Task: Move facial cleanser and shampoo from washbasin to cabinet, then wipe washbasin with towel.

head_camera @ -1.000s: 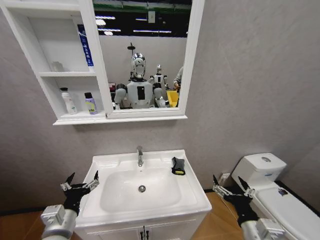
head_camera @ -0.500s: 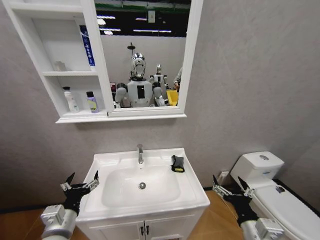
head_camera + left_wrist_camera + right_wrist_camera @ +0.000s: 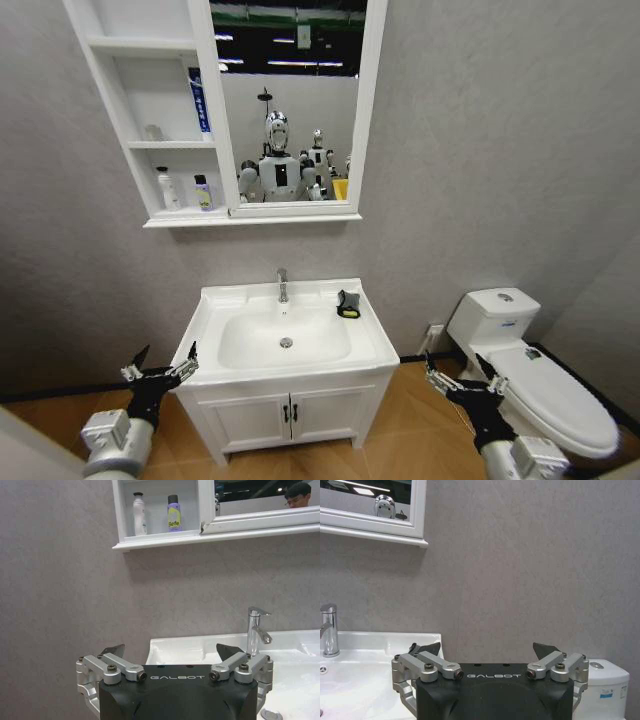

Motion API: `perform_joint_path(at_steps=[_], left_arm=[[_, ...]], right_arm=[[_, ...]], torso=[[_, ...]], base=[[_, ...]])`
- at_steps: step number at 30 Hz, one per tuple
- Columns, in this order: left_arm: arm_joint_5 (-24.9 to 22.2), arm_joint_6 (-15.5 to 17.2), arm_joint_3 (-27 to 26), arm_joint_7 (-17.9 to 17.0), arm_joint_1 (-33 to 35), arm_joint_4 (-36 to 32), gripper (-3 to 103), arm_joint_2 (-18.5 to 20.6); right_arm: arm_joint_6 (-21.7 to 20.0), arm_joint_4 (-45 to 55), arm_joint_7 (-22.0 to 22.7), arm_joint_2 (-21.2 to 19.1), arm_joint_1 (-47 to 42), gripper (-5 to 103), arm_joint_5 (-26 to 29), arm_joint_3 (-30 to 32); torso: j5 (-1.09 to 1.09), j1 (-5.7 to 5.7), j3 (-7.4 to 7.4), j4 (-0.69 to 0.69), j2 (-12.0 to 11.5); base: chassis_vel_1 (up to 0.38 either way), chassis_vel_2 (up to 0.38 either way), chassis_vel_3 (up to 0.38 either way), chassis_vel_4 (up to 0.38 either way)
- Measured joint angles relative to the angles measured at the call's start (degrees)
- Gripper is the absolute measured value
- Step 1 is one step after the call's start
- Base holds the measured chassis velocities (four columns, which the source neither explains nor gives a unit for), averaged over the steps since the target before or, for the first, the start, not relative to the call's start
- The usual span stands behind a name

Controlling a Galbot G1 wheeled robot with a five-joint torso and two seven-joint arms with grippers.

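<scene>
The white washbasin [image 3: 213, 306] with its chrome tap [image 3: 282, 286] stands ahead of me on a two-door cupboard. The black towel [image 3: 347, 304] with yellow-green markings lies on the rim to the right of the tap. On the lowest shelf of the cabinet [image 3: 133, 150] stand a white bottle [image 3: 166, 188] and a purple bottle [image 3: 203, 193]; both bottles, white [image 3: 139, 514] and purple [image 3: 173, 513], show in the left wrist view too. My left gripper [image 3: 160, 365] hangs open, holding nothing, off the basin's left front corner. My right gripper [image 3: 462, 372] is open and holds nothing, between basin and toilet.
A white toilet [image 3: 530, 385] stands at the right on the wooden floor. The cupboard doors [image 3: 290, 412] under the basin have black handles. A blue tube [image 3: 200, 100] and a small cup [image 3: 152, 132] sit on the cabinet's middle shelf. The mirror [image 3: 290, 100] reflects robots.
The whole picture has shrunk and shifted: my camera has backed away from the basin, now showing cupboard, floor and whole toilet. Towel, bottles and both grippers hold their places.
</scene>
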Motion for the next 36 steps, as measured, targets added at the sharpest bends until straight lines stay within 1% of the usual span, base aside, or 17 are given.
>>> perform_joint_path(at_steps=[1, 4, 6, 9, 11, 12, 13, 15, 17, 19, 20, 23, 24, 25, 28, 32, 36], left_arm=[[0.0, 0.0, 0.0, 0.0, 0.0, 0.01, 100, 0.0], [0.0, 0.0, 0.0, 0.0, 0.0, -0.01, 100, -0.01], [0.0, 0.0, 0.0, 0.0, 0.0, 0.01, 100, 0.0], [0.0, 0.0, 0.0, 0.0, 0.01, -0.01, 100, 0.0], [0.0, 0.0, 0.0, 0.0, 0.01, -0.01, 100, 0.0], [-0.01, 0.0, 0.01, -0.01, 0.01, 0.01, 100, 0.0], [0.0, 0.0, 0.0, 0.0, 0.01, 0.0, 100, -0.01], [0.0, 0.0, 0.0, 0.0, 0.01, -0.02, 100, -0.01], [0.0, 0.01, 0.0, 0.0, 0.0, 0.01, 100, 0.0], [0.0, 0.0, 0.0, 0.0, 0.01, 0.01, 100, 0.0], [0.0, 0.0, 0.0, 0.0, 0.01, -0.01, 100, 0.0], [0.0, 0.0, 0.0, 0.0, 0.01, 0.01, 100, 0.0], [0.0, 0.01, 0.01, 0.0, 0.01, 0.02, 100, 0.0], [0.0, 0.0, 0.0, 0.0, 0.02, -0.01, 100, -0.01], [0.0, 0.0, -0.01, -0.02, 0.03, 0.01, 100, -0.01], [0.0, 0.0, 0.0, 0.0, 0.02, 0.0, 100, 0.0], [0.0, 0.0, 0.0, 0.0, 0.0, 0.0, 100, 0.0]], right_arm=[[0.0, 0.01, -0.01, 0.0, -0.01, 100, 0.0, 0.0], [0.0, -0.01, -0.01, 0.0, 0.0, 100, 0.0, 0.0], [0.0, 0.0, -0.02, 0.0, 0.0, 100, 0.0, -0.01], [0.0, -0.02, -0.02, -0.01, 0.0, 100, 0.01, -0.01], [0.0, -0.02, -0.01, -0.01, 0.01, 100, 0.01, 0.0], [0.01, -0.01, -0.02, 0.0, 0.0, 100, 0.0, 0.0], [0.0, -0.02, -0.02, -0.01, 0.01, 100, 0.0, 0.0], [0.0, -0.03, -0.01, -0.01, 0.01, 100, 0.01, 0.0], [0.0, -0.02, -0.02, -0.01, 0.01, 100, 0.01, -0.01], [0.0, -0.02, -0.02, -0.01, 0.01, 100, 0.01, 0.0], [0.0, -0.03, -0.02, -0.01, 0.02, 100, 0.01, 0.0], [0.0, -0.02, -0.02, -0.01, 0.02, 100, 0.01, -0.01], [0.01, -0.01, -0.02, -0.01, 0.0, 100, 0.01, 0.0], [0.0, -0.01, -0.02, -0.01, 0.0, 100, 0.01, 0.0], [0.01, -0.01, -0.02, -0.01, 0.0, 100, 0.01, -0.01], [0.01, -0.01, -0.01, -0.01, -0.01, 100, 0.01, 0.0], [0.01, -0.01, -0.01, -0.01, 0.03, 100, 0.01, 0.0]], torso=[[-0.09, 0.0, 0.0, 0.02, 0.0], [0.07, -0.02, 0.0, 0.0, 0.01], [-0.1, -0.01, 0.0, 0.01, 0.01], [0.09, -0.04, -0.01, -0.01, 0.02], [0.02, -0.01, 0.01, 0.0, 0.01], [-0.13, 0.0, 0.0, 0.0, 0.01], [0.04, -0.02, -0.01, 0.0, 0.02], [0.09, -0.02, 0.01, 0.0, 0.01], [-0.11, 0.01, 0.01, 0.01, 0.0], [-0.05, 0.0, 0.0, 0.0, 0.01], [0.11, -0.01, 0.0, 0.0, 0.01], [-0.11, 0.01, 0.01, 0.01, 0.0], [-0.08, -0.02, -0.01, 0.0, 0.01], [0.1, -0.07, -0.02, -0.01, 0.04], [-0.07, -0.06, -0.02, 0.04, 0.03], [0.03, -0.05, -0.01, -0.03, 0.03], [0.02, 0.06, 0.03, 0.01, -0.03]], base=[[0.343, -0.362, -0.319, 0.377], [0.39, -0.36, -0.352, 0.326], [0.374, -0.381, -0.381, 0.37], [0.384, -0.357, -0.371, 0.343], [0.373, -0.344, -0.378, 0.374], [0.339, -0.379, -0.336, 0.32], [0.339, -0.319, -0.342, 0.32], [0.377, -0.319, -0.368, 0.36], [0.319, -0.353, -0.341, 0.364], [0.339, -0.323, -0.314, 0.293], [0.379, -0.337, -0.35, 0.293], [0.329, -0.377, -0.394, 0.361], [0.305, -0.302, -0.283, 0.355], [0.315, -0.302, -0.239, 0.243], [0.168, -0.172, -0.215, 0.205], [0.025, -0.027, -0.097, 0.043], [-0.067, -0.011, 0.064, -0.022]])
